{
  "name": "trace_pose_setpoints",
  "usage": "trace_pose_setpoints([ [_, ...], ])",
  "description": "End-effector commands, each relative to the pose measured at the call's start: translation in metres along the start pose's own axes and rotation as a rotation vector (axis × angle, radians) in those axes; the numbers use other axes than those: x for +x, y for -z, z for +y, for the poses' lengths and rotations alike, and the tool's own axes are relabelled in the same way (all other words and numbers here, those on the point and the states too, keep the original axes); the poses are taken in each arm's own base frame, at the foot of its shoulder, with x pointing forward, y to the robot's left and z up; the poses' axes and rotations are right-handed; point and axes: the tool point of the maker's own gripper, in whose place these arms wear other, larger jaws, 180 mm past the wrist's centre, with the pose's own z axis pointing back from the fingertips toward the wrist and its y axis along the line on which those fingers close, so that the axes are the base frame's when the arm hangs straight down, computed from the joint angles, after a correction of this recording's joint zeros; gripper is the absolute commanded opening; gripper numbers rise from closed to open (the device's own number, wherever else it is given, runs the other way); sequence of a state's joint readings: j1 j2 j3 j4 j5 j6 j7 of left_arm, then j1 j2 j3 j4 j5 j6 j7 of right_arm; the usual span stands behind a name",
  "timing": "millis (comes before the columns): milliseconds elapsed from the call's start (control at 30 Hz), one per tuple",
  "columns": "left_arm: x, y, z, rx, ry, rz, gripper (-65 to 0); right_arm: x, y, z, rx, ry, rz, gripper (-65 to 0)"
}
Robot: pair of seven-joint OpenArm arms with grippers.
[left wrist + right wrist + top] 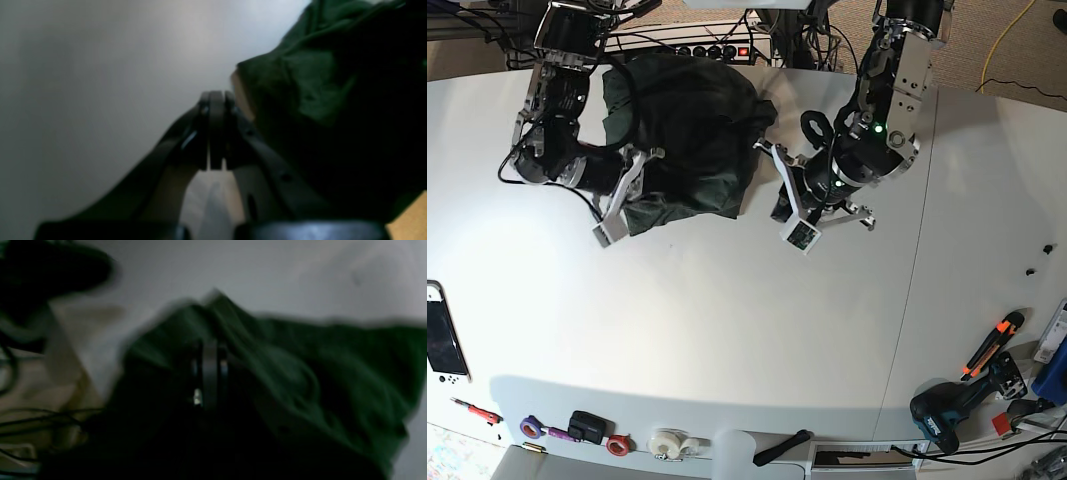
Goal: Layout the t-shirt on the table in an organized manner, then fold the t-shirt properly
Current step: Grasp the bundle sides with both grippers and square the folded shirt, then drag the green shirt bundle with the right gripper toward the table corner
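The dark green t-shirt point(687, 130) hangs bunched from my right gripper over the back of the white table point(727, 320). My right gripper point(645, 158) is at the t-shirt's left front edge. In the right wrist view the right gripper point(210, 346) is shut, with the t-shirt point(300, 373) bunched around its tips and tented up past them, so it looks shut on the cloth. My left gripper point(764, 150) sits at the t-shirt's right edge. In the left wrist view the left gripper point(216, 95) is shut with nothing between its fingers, just beside the t-shirt point(300, 83).
A power strip point(717, 50) and cables lie behind the shirt. Along the front edge are tape rolls point(667, 443), a drill point(947, 415) and an orange-handled tool point(992, 345). A game console point(442, 340) lies at the left edge.
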State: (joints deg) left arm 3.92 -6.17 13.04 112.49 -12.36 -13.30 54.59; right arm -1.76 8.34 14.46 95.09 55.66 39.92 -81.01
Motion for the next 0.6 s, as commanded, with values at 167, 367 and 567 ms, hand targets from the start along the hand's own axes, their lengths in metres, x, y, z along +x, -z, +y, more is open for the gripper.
trace_pose_setpoints([
  [167,0.016,-0.003,-0.004,-0.021,-0.003,-0.055,-65.0,-0.029,-0.002,-0.037,-0.176,-0.007,0.092,-65.0],
  [367,0.015,-0.003,-0.004,-0.021,-0.003,-0.053,-65.0,-0.057,-0.016,-0.111,-0.481,0.141,0.106,-65.0],
  [567,0.015,-0.003,-0.004,-0.024,-0.004,-0.054,-65.0,-0.07,-0.054,-0.149,-0.67,0.271,0.096,-65.0],
])
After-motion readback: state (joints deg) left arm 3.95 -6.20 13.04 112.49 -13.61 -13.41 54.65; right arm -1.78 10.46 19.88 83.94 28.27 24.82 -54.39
